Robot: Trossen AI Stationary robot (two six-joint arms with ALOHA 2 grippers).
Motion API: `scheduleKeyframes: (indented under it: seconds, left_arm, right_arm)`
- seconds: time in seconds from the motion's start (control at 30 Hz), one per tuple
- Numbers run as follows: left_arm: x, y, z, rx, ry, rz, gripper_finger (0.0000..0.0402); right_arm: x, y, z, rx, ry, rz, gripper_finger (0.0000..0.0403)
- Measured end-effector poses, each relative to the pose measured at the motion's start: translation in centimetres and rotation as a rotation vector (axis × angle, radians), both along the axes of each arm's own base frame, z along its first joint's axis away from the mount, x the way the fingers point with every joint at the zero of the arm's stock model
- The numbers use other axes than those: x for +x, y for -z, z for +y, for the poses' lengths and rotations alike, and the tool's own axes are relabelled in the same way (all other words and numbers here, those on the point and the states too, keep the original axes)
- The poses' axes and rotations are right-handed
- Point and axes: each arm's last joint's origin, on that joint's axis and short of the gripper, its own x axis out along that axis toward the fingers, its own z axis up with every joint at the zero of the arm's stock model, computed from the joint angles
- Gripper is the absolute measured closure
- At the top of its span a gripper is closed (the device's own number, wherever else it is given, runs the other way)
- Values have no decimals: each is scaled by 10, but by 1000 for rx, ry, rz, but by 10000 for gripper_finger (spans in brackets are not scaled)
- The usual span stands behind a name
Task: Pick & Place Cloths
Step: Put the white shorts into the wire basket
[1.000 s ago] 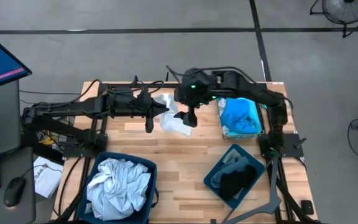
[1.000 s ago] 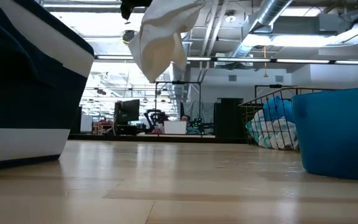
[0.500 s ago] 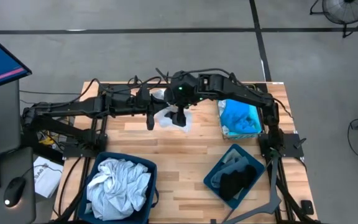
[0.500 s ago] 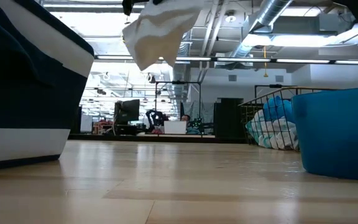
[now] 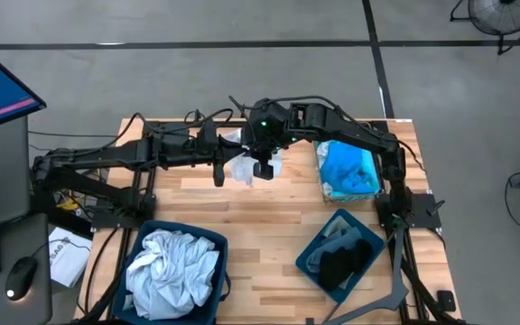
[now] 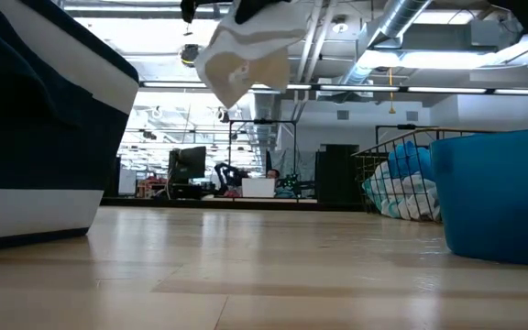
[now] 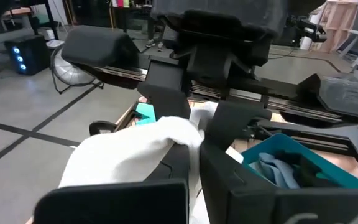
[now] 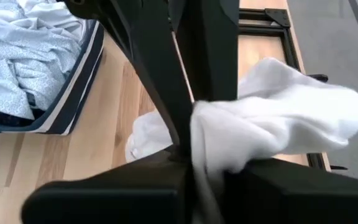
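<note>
White cloth (image 5: 245,167): soft fabric held above the worktop, upper centre of the high view; in the low view (image 6: 243,50) it hangs at the top of the frame, clear of the wood surface.
Left gripper (image 5: 218,169): just left of centre in the upper half of the high view, clenched on the white cloth; the left wrist view shows the fabric (image 7: 132,152) bunched between and over its dark fingers.
Right gripper (image 5: 264,168): upper centre of the high view, just right of the left gripper, fingers closed on the same white cloth; the right wrist view shows the fabric (image 8: 278,121) pinched at the fingers and bulging out to one side.
Cloth relative to grippers: it lies between the two, touching both, gripped from each side.
Worktop (image 5: 269,226): pale wood planks; bare under the hanging cloth.
Left bin (image 5: 217,236): dark-teal, lower left of the high view, filled with pale blue and white cloths (image 5: 174,266).
Right bin (image 5: 307,255): dark-teal, lower right of centre, tilted on the diagonal, holding grey and black cloths (image 5: 343,257).
Wire basket (image 5: 322,185): right of the grippers in the high view, holding turquoise and bright blue cloths (image 5: 348,170); well apart from the white cloth.
</note>
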Motion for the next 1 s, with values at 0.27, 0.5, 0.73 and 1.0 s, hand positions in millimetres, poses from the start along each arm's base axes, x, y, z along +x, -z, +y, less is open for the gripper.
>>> scheduleKeyframes:
  seconds: [0.27, 0.5, 0.73, 1.0]
  left_arm:
    - [0, -1, -1, 15, 45, -2, 354]
    - [0, 1, -3, -21, 85, 5, 276]
    - [0, 1, -2, -69, 64, -7, 251]
    - [1, 1, -5, -80, 73, -6, 262]
  right_arm:
    - [-34, -16, -4, -79, 58, 105, 394]
    - [-98, -43, -22, -169, 283, 248, 394]
    - [-166, -66, -41, -139, 552, 213, 394]
    - [-242, -16, -43, -54, 839, 274, 394]
